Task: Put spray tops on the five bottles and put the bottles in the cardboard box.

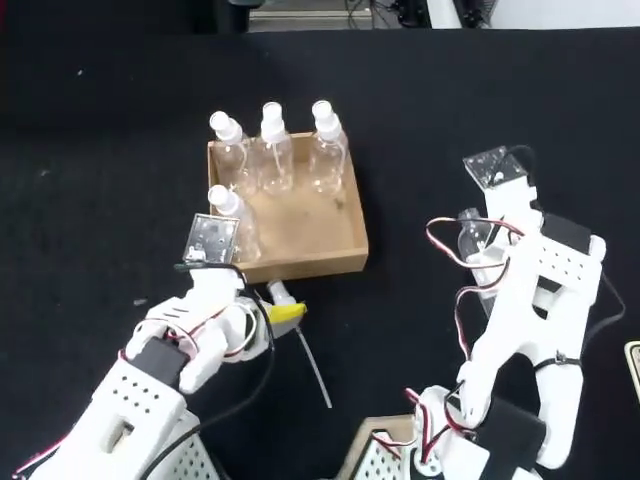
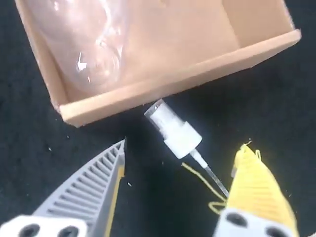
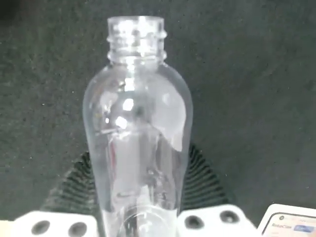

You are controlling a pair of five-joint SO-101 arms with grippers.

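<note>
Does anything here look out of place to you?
Yes. One spray top lies on its side on the black table, just outside the cardboard box, in the gap of the open left gripper. The bottle held in the right gripper has a bare neck, with no top.

The black-covered table (image 1: 100,150) carries the cardboard box (image 1: 310,265), left of centre. A loose spray top (image 1: 279,293) lies on the cloth just beside the box's near wall, its thin tube trailing nearward.
</note>
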